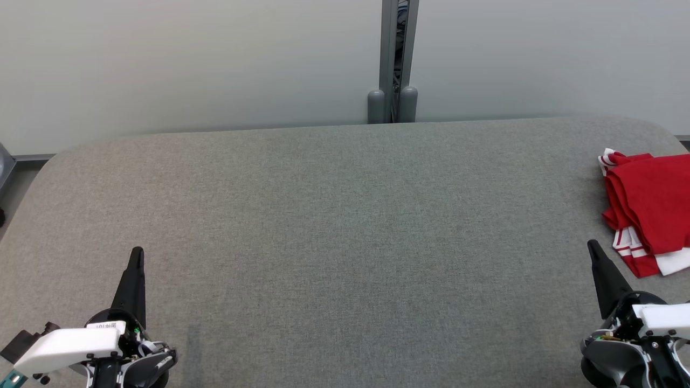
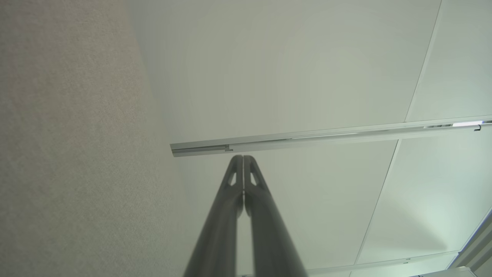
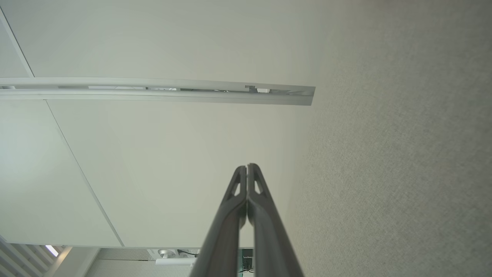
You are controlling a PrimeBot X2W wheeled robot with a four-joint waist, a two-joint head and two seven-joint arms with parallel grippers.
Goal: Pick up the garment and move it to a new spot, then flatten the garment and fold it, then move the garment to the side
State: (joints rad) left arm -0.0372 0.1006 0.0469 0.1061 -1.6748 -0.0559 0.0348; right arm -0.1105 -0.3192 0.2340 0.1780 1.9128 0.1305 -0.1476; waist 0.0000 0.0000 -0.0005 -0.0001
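Grey cloth-covered surface set against a pale panelled wall.

The surface (image 1: 345,226) is broad, covered in grey woven fabric, and has rounded far corners; it spans almost the whole width of the head view. Just behind its far edge stand smooth off-white wall panels (image 1: 188,59). They meet at an upright grey metal post (image 1: 396,48) with two rounded grey caps (image 1: 375,106) at its foot. At the far left a grey skirting strip (image 1: 32,157) runs below the panel, with a patch of grey floor (image 1: 16,188) beside the surface's corner. In the left wrist view an aluminium rail (image 2: 326,134) crosses pale panels marked by thin seams. The light is soft and even, and a small bright strip (image 3: 52,251) glows in the right wrist view's lower left corner.
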